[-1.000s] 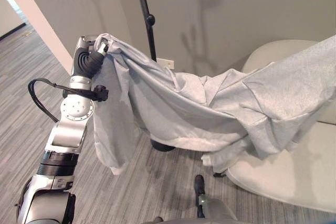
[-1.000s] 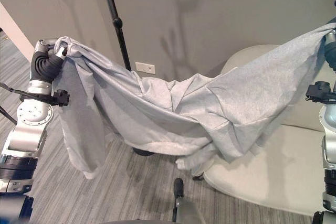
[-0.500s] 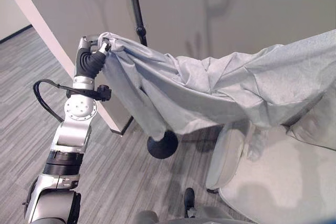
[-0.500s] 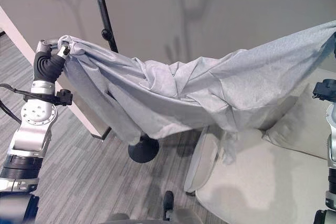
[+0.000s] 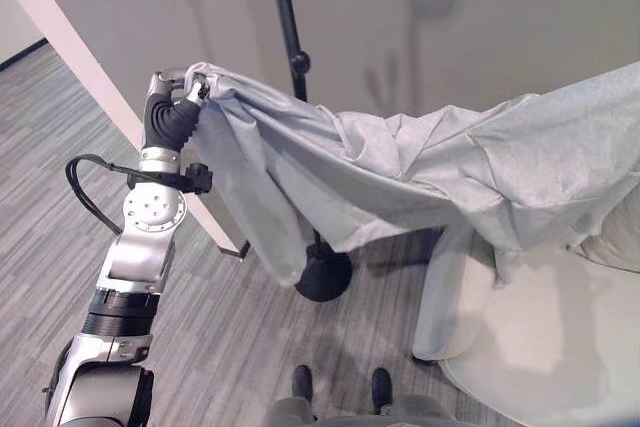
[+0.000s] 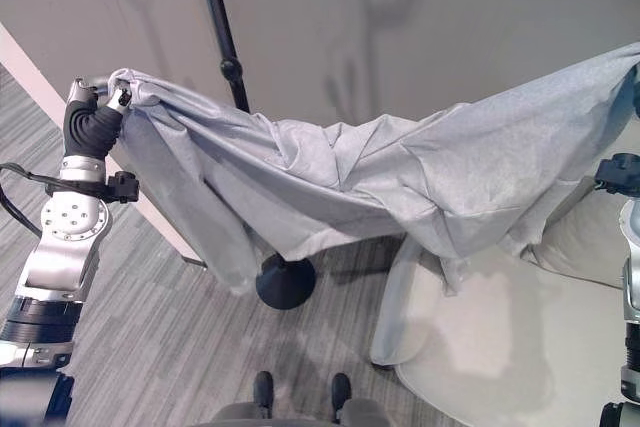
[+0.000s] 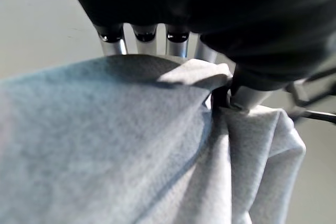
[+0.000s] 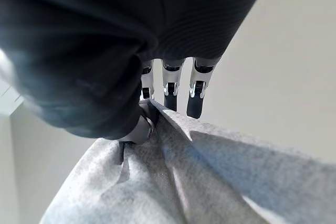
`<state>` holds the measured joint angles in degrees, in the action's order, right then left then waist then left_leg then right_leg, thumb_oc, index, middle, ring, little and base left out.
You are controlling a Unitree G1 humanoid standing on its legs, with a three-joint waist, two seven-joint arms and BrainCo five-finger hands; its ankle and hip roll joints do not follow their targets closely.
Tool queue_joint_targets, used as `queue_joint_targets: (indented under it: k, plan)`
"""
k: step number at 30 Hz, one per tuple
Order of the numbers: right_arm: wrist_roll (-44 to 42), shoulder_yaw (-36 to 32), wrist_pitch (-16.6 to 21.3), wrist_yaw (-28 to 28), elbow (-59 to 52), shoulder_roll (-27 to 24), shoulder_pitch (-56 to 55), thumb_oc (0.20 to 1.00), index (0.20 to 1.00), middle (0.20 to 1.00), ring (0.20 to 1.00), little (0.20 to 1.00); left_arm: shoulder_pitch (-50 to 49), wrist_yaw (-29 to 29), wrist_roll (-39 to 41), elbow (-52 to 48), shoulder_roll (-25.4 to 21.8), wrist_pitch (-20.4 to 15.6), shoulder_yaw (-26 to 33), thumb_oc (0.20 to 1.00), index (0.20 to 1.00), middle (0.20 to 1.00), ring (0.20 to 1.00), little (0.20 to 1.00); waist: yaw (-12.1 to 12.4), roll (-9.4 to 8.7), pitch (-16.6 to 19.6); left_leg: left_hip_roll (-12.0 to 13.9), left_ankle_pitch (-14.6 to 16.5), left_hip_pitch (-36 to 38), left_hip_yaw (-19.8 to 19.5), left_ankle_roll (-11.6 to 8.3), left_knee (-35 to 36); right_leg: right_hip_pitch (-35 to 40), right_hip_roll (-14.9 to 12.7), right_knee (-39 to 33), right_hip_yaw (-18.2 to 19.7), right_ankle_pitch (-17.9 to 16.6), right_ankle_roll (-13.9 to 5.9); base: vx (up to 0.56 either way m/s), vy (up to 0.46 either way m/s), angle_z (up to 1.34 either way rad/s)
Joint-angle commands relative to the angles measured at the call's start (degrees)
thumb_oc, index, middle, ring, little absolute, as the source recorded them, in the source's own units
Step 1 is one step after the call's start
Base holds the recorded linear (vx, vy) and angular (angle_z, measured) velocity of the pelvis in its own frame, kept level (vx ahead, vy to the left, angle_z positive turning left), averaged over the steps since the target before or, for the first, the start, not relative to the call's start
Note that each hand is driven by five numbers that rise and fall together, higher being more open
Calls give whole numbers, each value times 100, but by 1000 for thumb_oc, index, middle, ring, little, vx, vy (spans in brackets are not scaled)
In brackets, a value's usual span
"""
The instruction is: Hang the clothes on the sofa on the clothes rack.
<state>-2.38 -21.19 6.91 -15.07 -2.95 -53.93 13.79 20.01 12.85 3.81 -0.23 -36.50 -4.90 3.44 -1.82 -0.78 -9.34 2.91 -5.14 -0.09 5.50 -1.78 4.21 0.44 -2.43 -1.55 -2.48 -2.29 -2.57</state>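
the robot holds a big grey shirt [image 5: 420, 177] up in the air, stretched wide between its two hands. the left hand [image 5: 180, 87] pinches one end of the cloth, with its fingers [image 7: 113, 43] curled over the edge. the right hand [image 8: 168, 85] pinches the other end the same way. the shirt sags in the middle, just in front of the black pole of the clothes rack [image 5: 290, 37]. the pale sofa [image 5: 540, 347] sits below on the right.

the pinch on each end looks small, so the cloth could slip out and drop to the floor. the saggy middle could also bump the pole and bunch up. if the shirt misses a hook, it could slide down the pole.
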Motion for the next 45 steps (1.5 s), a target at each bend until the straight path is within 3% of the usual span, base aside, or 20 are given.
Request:
queue_joint_targets:
  k: [1,13,19,28,35,41,45]
  plan:
    - [-172,-19,260,142,-83,-161,200,200,200,200,200,200,47,113,81,-437,-468,-385,481,200,200,200,200,200,264,-399,562,-34,449,164,35,-309,-37,509,-567,-134,-266,433,-704,19,76,-3]
    - [-304,34,400,718,-391,-143,96,200,200,200,200,200,-583,114,516,-955,-568,-687,1320,200,200,200,200,200,466,-380,699,-221,678,284,92,-180,-145,578,-860,-113,-404,377,-883,34,25,4]
    - [-401,-252,485,751,-590,-148,32,200,200,200,200,200,-878,248,815,-1383,-524,-864,1906,200,200,200,200,200,553,-360,749,-251,713,287,17,-167,-179,642,-922,-157,-523,358,-911,28,-8,6]
    - [-441,-500,655,496,-958,-117,331,200,200,200,200,200,-678,534,975,-1666,-662,-1052,2255,200,200,200,200,200,622,-344,835,-270,734,303,-48,-193,-185,701,-969,-149,-660,369,-943,10,-13,6]
    - [-182,-366,698,-57,-814,-509,807,200,200,200,200,200,-155,761,986,-1542,-1139,-1130,2019,200,200,200,200,200,625,-332,894,-257,753,366,-64,-205,-162,749,-970,-159,-732,366,-965,15,-10,5]
    - [142,152,551,-603,-275,-1324,1572,200,200,200,200,200,751,1113,1119,-946,-1913,-1163,1486,200,200,200,200,200,616,-319,920,-234,730,403,-59,-210,-121,771,-961,-146,-775,356,-987,35,-8,2]
    - [380,875,264,-957,530,-2090,2350,200,200,200,200,200,1779,1300,1128,-109,-2591,-1058,645,200,200,200,200,200,595,-319,971,-206,763,478,-50,-239,-66,809,-943,-147,-795,386,-1017,34,-5,1]
